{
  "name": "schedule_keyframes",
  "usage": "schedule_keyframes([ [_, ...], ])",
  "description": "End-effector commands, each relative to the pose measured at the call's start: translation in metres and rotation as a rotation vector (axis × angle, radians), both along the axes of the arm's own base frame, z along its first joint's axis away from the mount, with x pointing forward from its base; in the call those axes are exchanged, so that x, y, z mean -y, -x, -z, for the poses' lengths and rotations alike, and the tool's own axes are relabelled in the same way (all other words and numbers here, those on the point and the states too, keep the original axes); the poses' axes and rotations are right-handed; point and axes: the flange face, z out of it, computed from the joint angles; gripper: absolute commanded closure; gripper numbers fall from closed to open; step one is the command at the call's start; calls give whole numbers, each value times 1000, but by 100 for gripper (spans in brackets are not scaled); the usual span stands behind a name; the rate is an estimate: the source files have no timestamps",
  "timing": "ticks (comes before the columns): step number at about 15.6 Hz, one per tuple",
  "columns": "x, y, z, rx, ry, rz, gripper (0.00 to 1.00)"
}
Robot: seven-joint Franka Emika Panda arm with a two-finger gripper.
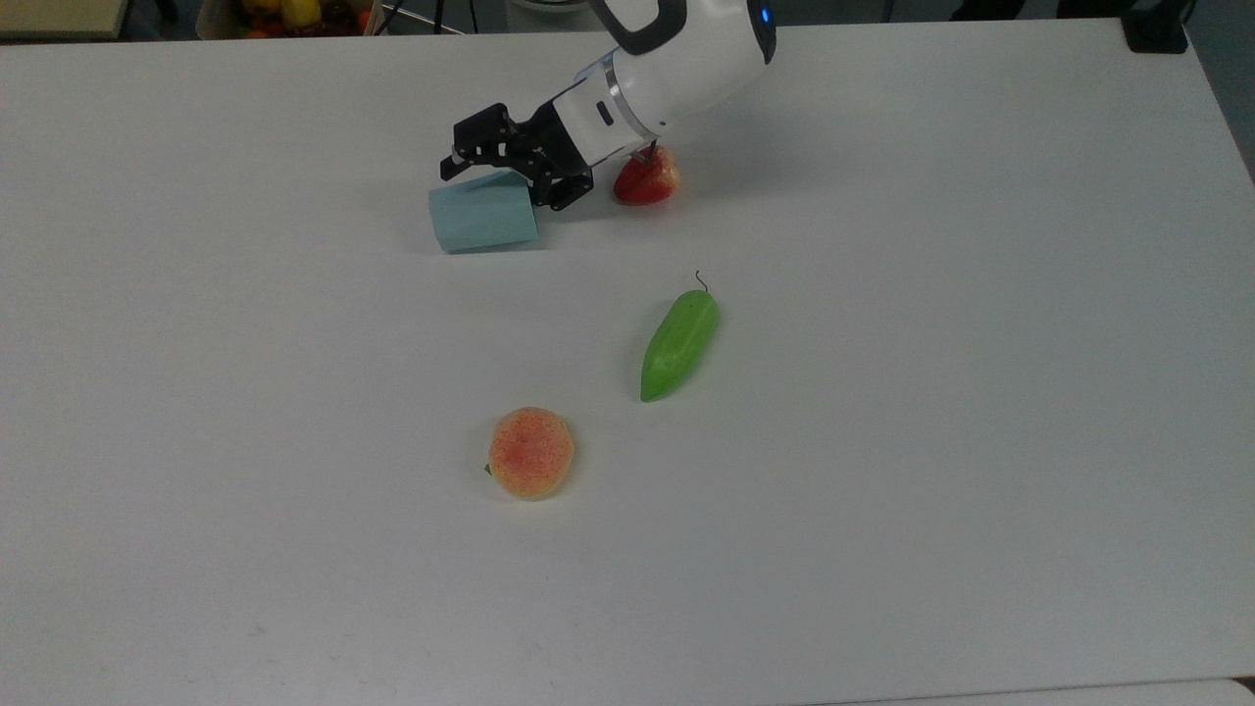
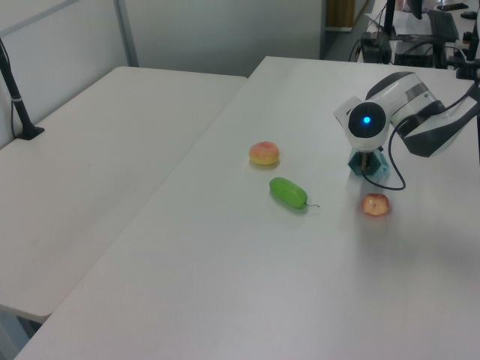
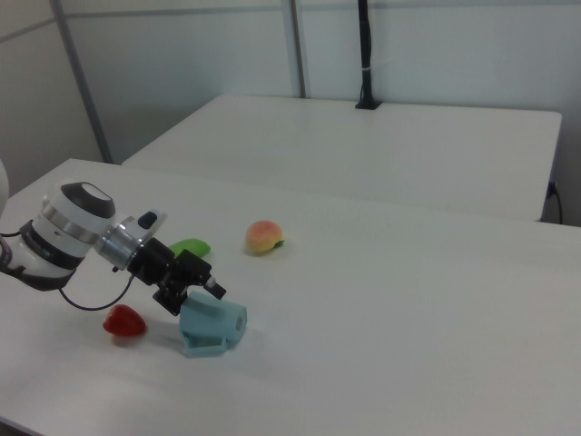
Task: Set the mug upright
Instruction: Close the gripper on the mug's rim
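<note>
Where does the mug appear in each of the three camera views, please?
Top view: the mug lies on its side, upper middle, under the gripper.
Left view: right of centre, partly behind the arm's wrist.
Right view: lower left.
Shared landmark: the red strawberry beside it.

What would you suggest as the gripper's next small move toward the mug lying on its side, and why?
Probably ease the gripper a little further down over the mug's wide rim end, then close. The mug lies on its side on the table, and the open fingers straddle that end without gripping it yet.
</note>
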Motion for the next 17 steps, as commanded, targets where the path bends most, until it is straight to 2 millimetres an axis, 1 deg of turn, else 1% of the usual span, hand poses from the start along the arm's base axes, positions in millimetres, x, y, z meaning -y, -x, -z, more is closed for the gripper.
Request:
schedule_keyframes([
  [1, 16, 1, 5, 23, -10, -2, 16],
  [3, 17, 0, 4, 27, -14, -2, 50],
  [5, 17, 0, 4, 27, -17, 3, 90],
  [6, 17, 0, 4, 27, -19, 4, 100],
  [10, 16, -1, -3, 37, -37, 20, 100],
  [12, 14, -4, -13, 48, -69, 46, 100],
  [14, 11, -11, -29, 51, -120, 73, 100],
  [16, 6, -21, -49, 38, -216, 122, 100],
  [17, 4, -23, -55, 13, -265, 136, 100],
])
